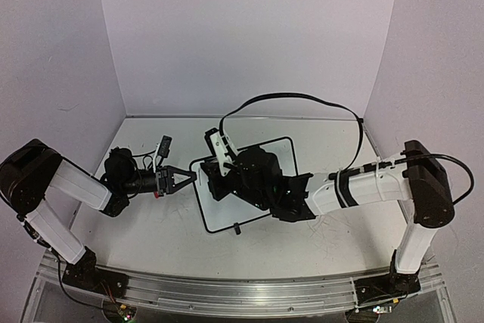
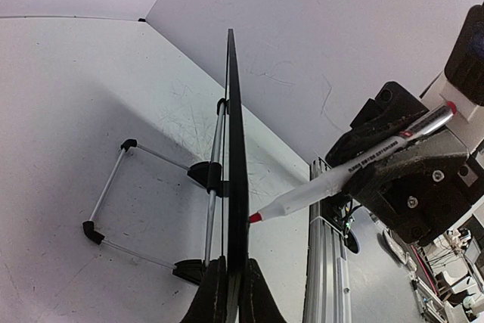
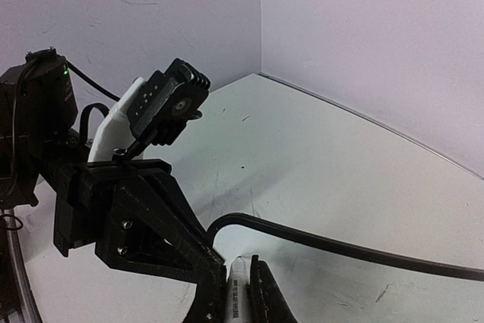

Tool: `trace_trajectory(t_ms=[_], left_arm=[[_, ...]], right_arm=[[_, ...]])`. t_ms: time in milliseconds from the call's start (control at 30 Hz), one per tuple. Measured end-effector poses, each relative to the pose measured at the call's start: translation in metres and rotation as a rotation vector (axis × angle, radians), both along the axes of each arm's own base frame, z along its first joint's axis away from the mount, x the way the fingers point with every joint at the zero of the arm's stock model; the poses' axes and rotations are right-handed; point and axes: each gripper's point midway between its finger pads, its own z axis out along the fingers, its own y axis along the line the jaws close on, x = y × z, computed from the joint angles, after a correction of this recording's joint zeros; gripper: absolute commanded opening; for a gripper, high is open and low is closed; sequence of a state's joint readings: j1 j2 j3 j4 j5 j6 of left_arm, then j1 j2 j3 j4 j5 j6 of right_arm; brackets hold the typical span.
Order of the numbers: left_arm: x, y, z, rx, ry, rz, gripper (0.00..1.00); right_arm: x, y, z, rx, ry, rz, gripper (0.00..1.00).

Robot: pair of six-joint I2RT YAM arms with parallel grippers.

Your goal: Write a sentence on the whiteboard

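Table (image 1: 151, 240), right gripper (image 3: 239, 294) masking whiteboard (image 1: 219, 213), marker (image 2: 340, 179) seemingly touching

whiteboard (image 1: 219, 213): smooth white, black frame | marker (image 2: 325, 185): glossy plastic | tabletop (image 1: 151, 225): matt (scuffed) | rail (image 1: 227, 293): brushed metal

Bottom centre, your black two-finger right gripper (image 3: 238, 297) pinches a white marker barrel (image 3: 237, 284). A black cable (image 3: 340, 244) crosses lower right.

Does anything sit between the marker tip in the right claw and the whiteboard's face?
Nothing visible does. In the left wrist view the marker held by the right claw has its red tip right at the whiteboard face. The left claw clamps the board's edge, clear of the tip.
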State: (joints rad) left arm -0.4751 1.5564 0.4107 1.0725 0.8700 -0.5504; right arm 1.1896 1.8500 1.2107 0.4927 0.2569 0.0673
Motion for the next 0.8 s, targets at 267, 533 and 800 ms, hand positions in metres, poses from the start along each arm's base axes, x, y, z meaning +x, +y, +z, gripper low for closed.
trace_trajectory(t_ms=[267,533,800], left_arm=[[-0.0005,0.0003,0.0005,0.001,0.002,0.000,0.00],[-0.0007,0.0004,0.0003,0.003,0.006,0.000,0.00],[-0.0007,0.0006,-0.0005,0.006,0.010,0.001,0.00]], right_arm=[[0.0004,0.0009,0.0028,0.006,-0.002,0.000,0.00],[0.0004,0.0011,0.0016,0.004,-0.001,0.000,0.00],[0.0007,0.0025,-0.0066,-0.009,0.008,0.000,0.00]])
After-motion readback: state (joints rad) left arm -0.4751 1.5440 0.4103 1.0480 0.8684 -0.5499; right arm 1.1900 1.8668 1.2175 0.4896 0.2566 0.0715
